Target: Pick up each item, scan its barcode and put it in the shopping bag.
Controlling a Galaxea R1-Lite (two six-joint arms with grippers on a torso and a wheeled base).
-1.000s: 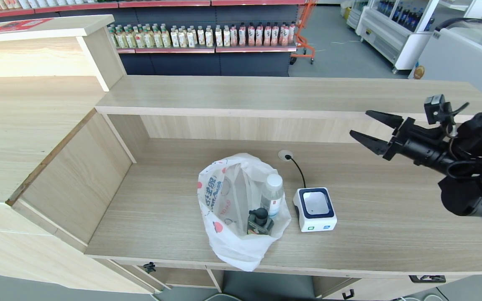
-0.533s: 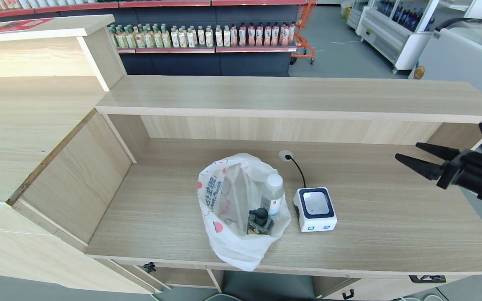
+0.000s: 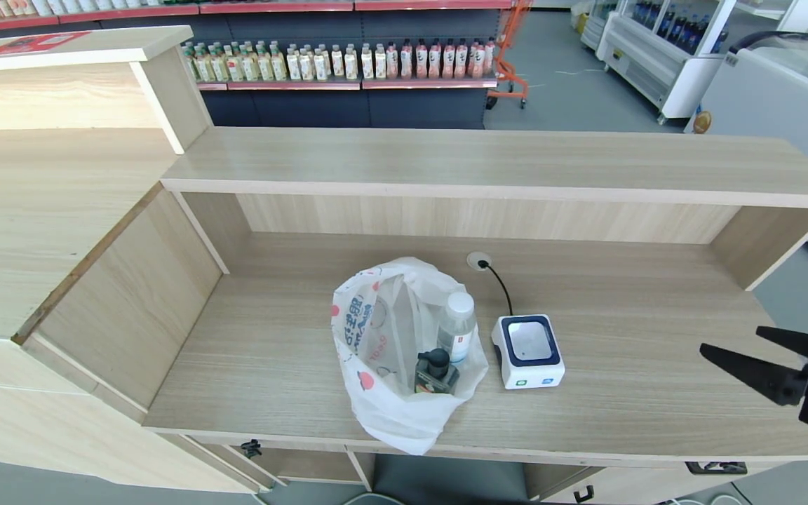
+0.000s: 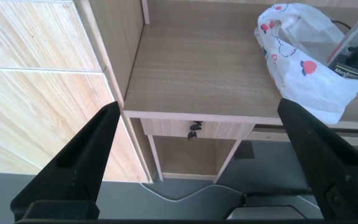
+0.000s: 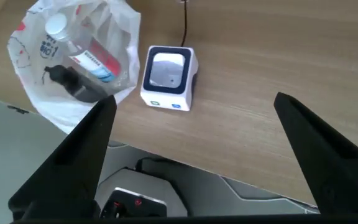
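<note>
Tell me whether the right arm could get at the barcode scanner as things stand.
Probably yes. The right gripper hangs open near the right end of the counter, with bare wood between it and the scanner; the shopping bag sits on the scanner's other side.

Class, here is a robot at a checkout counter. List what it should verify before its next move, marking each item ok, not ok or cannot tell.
1. The right gripper is open and empty: ok.
2. The left gripper is open and empty: ok.
3. The shopping bag sits open on the counter: ok.
4. The clear bottle and the dark item are inside the bag: ok.
5. The scanner stands beside the bag with nothing over its window: ok.
6. Both bagged items had their barcodes scanned: cannot tell.
</note>
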